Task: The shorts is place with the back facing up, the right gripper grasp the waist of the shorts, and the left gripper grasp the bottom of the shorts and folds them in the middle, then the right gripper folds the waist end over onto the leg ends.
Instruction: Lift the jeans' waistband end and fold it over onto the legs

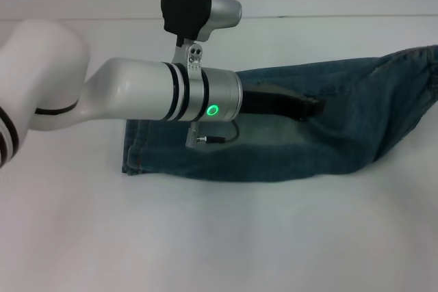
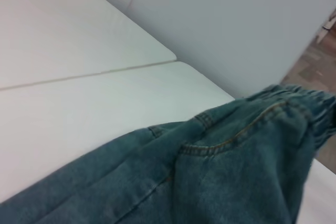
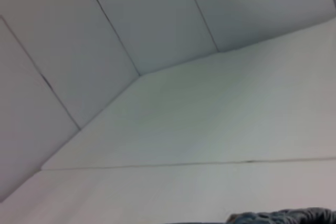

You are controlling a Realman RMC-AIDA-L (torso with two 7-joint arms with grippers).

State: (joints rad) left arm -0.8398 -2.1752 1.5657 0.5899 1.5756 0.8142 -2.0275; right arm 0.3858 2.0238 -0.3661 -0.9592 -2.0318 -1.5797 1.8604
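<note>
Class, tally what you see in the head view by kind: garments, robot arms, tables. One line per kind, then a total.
Garments: 1, the shorts
Robot arms: 1, ending in the left end effector over the shorts
Tables: 1, the white table
Total: 3

My glossy white left arm (image 1: 89, 94) ends in a silver wrist with black bands, a green glowing ring, and a long black hand (image 1: 311, 109).

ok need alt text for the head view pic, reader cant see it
The left gripper reaches out low across the blue-green denim shorts, which lie folded lengthwise on a white table. The leg ends sit toward the robot's left, and the shorts run off the frame's right edge, lifted there.
</note>
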